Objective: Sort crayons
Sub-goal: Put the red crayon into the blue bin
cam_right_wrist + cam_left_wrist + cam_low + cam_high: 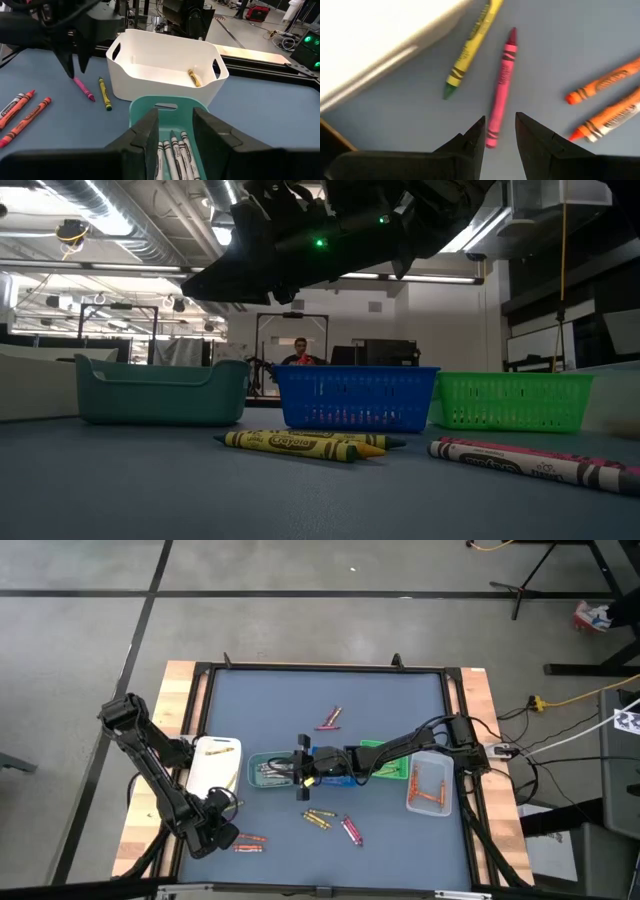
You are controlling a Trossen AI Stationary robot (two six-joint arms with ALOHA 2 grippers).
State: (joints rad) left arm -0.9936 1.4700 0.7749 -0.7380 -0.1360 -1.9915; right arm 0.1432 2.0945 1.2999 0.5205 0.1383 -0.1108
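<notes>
The table carries a row of trays: white tray, teal tray holding grey crayons, green basket, clear tray. Loose crayons lie in front, yellow ones among them. The right gripper hangs over the teal tray, fingers apart and empty (probably just after a drop, I judge). The left gripper hovers near the white tray, fingers released, straddling the end of a pink crayon beside a yellow-green crayon and orange crayons. The step in hand looks like picking the pink one: lower, close on it, lift.
</notes>
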